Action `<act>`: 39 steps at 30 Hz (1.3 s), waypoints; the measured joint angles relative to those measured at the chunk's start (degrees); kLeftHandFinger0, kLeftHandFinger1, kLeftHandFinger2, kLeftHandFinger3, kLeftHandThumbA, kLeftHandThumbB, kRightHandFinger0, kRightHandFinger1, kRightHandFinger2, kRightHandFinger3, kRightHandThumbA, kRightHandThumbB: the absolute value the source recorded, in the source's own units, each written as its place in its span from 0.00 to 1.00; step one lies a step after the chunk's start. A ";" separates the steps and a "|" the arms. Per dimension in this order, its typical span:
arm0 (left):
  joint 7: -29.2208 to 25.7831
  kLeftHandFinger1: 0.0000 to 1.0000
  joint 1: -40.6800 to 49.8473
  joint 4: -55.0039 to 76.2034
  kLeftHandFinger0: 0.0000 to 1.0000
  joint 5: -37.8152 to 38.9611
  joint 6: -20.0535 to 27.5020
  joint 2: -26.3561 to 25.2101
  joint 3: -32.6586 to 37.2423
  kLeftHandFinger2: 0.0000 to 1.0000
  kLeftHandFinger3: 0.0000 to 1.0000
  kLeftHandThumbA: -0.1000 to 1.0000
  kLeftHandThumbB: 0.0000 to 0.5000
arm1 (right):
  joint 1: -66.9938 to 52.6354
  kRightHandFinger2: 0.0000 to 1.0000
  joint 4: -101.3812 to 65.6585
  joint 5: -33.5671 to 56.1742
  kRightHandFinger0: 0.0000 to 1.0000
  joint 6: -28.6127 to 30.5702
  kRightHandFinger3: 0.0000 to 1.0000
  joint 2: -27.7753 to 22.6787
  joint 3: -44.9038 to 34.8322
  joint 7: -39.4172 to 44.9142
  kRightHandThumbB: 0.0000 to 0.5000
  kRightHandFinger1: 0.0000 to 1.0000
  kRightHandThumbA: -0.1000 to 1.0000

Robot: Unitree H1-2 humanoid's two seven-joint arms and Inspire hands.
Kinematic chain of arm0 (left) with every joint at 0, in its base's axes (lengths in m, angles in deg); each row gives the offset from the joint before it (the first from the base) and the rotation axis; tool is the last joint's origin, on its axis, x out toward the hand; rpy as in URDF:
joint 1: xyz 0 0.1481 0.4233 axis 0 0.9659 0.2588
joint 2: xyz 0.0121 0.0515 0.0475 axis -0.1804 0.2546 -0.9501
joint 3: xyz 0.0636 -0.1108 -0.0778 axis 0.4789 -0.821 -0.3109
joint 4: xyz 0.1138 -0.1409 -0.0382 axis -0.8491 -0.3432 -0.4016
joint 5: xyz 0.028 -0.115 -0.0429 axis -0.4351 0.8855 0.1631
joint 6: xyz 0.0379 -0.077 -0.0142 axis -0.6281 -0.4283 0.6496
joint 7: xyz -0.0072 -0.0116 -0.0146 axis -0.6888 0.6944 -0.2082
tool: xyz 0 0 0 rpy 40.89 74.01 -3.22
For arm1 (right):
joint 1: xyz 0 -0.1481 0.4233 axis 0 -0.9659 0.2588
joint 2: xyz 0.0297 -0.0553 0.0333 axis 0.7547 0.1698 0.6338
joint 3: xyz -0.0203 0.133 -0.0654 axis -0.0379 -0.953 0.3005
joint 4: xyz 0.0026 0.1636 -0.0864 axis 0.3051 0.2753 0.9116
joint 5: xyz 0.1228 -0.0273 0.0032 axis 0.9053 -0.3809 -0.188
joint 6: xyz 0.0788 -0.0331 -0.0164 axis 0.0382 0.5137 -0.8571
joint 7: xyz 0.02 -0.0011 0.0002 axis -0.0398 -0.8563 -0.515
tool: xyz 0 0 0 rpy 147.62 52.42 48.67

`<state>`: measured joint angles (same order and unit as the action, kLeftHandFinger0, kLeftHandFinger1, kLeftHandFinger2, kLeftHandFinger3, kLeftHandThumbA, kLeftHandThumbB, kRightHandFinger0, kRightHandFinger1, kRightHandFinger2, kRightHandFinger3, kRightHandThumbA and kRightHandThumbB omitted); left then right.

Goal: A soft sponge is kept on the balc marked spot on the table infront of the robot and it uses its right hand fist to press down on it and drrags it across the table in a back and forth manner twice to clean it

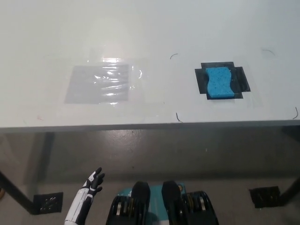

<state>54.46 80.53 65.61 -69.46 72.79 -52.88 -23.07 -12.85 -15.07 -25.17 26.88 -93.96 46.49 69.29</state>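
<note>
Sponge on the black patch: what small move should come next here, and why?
Probably bring the right hand, which is out of view, up over the table's front edge and above the blue sponge. The sponge lies untouched on the black marked spot, nothing pressing it. The white left hand rests low at the lower left, fingers apart, below the table.
</note>
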 measured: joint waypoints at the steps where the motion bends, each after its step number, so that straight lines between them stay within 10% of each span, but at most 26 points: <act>1: 0.00 1.00 0.02 0.00 1.00 0.00 0.00 0.00 -0.01 1.00 1.00 1.00 0.16 | 2.33 0.00 0.17 0.44 0.00 -0.99 0.00 0.19 0.09 -0.56 0.36 0.00 1.00; 7: 0.01 1.00 -0.02 0.03 1.00 0.00 0.01 -0.04 -0.01 1.00 1.00 1.00 0.18 | 16.37 0.00 5.43 0.93 0.00 -6.34 0.00 3.65 1.25 -3.26 0.45 0.00 1.00; 11: 0.01 1.00 -0.05 0.06 1.00 -0.01 0.01 -0.12 0.00 1.00 1.00 1.00 0.19 | 24.04 0.00 16.99 -0.31 0.00 -7.92 0.00 6.58 2.76 -4.29 0.27 0.00 1.00; 26: 0.00 1.00 -0.01 0.03 1.00 -0.05 -0.04 -0.10 0.06 1.00 1.00 1.00 0.25 | 30.89 0.00 61.71 -4.80 0.00 -6.87 0.00 13.85 7.19 -5.25 0.21 0.00 1.00; 27: 0.00 1.00 -0.01 0.03 1.00 -0.06 -0.04 -0.10 0.06 1.00 1.00 1.00 0.26 | 31.08 0.00 64.88 -5.01 0.27 -6.58 0.00 14.29 7.31 -5.30 0.26 0.00 1.00; 29: 0.00 1.00 -0.01 0.03 1.00 -0.08 -0.04 -0.10 0.08 1.00 1.00 1.00 0.24 | 31.58 0.00 71.24 -5.54 0.01 -6.28 0.00 15.10 7.52 -5.49 0.30 0.00 1.00; 39: 0.02 1.00 0.21 0.37 1.00 -0.46 0.32 -0.12 0.76 1.00 1.00 1.00 0.24 | 32.56 0.14 103.46 -8.10 0.00 -1.31 0.13 18.02 7.70 -7.47 0.20 0.00 1.00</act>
<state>54.48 80.75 65.97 -69.93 73.11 -53.00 -22.31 19.71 88.39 -33.27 25.57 -75.94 54.18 61.82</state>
